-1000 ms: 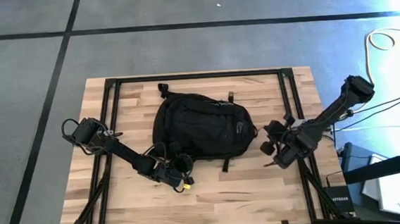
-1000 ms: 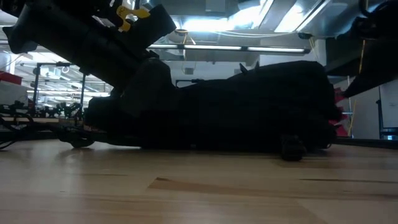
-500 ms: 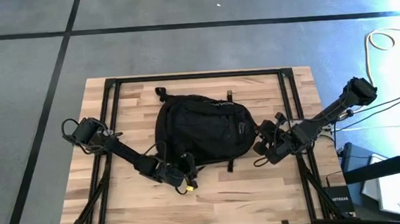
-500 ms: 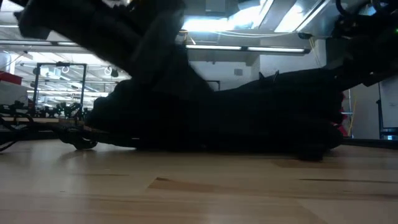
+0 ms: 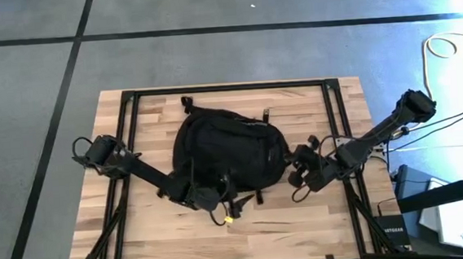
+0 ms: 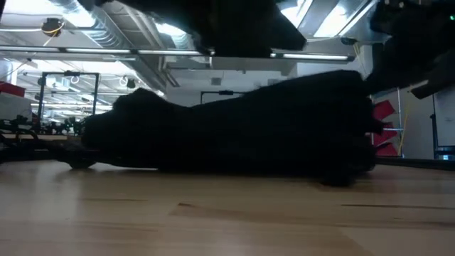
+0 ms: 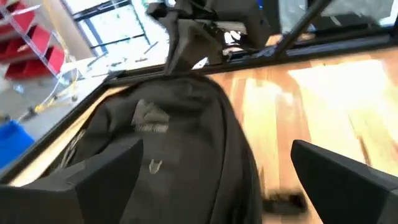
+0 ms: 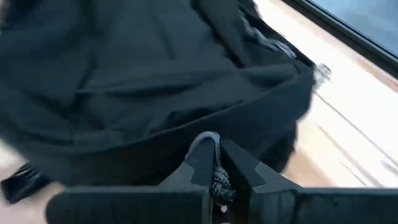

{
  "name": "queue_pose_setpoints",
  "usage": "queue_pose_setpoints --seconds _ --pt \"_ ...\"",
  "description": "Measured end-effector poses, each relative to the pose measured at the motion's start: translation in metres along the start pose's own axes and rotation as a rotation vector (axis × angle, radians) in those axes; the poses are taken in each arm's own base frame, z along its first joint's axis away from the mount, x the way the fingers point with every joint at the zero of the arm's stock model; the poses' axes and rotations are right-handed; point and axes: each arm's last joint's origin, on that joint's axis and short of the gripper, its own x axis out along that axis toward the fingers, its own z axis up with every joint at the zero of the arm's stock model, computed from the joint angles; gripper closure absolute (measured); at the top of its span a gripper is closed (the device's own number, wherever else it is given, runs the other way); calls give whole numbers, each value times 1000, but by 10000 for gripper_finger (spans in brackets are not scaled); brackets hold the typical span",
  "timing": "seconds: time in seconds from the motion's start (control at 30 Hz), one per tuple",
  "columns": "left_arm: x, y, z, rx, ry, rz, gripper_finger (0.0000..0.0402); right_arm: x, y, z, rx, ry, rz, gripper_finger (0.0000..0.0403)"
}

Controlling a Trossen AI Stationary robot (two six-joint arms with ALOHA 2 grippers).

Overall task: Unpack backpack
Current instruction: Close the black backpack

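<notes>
The large black soft fabric backpack (image 5: 229,152) lies flat in the middle of the light wooden slatted table (image 5: 124,235), its front with small light-grey reflective stripes facing up.

The left gripper (image 5: 218,197) sits at the near edge of the backpack, just beside the fabric. In the left wrist view its two dark fingers (image 7: 87,177) stand spread wide apart with nothing between them, and the backpack fills the space directly ahead of them. A small yellow tag (image 5: 228,220) shows on the table side of this gripper, away from the bag.

The right gripper (image 5: 302,167) is at the opposite end of the backpack, pressed close to its edge. In the right wrist view its fingers are drawn together, pinching a thin dark braided cord loop (image 8: 214,163) that rises between the tips; the backpack's black cloth lies immediately beyond them.

In the low view the backpack (image 6: 234,131) rests as a long dark mound on the tabletop.
</notes>
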Motion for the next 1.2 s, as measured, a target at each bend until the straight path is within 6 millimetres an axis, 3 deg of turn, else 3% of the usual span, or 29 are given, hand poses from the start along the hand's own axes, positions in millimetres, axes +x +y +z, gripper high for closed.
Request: queue_pose_setpoints --seconds 0.17,0.37,0.6,0.73,0.83,1.0,1.2 --pt "10 -12 8 62 -22 -17 10 14 24 9 -46 -50 151 402" --pt "5 -33 7 173 -41 -147 11 49 47 15 -83 -101 280 402" --pt "0 -33 -3 281 66 30 11 85 66 26 -104 -158 357 402" --pt "-2 -29 -14 324 167 134 11 84 84 46 -109 -263 472 402" --pt "-11 -36 -15 326 170 152 11 80 89 57 -159 -271 464 402" --pt "-23 -44 -17 371 175 192 11 80 90 60 -166 -259 446 402" --pt "-28 -39 -31 372 252 279 11 79 91 61 -155 -267 454 402"
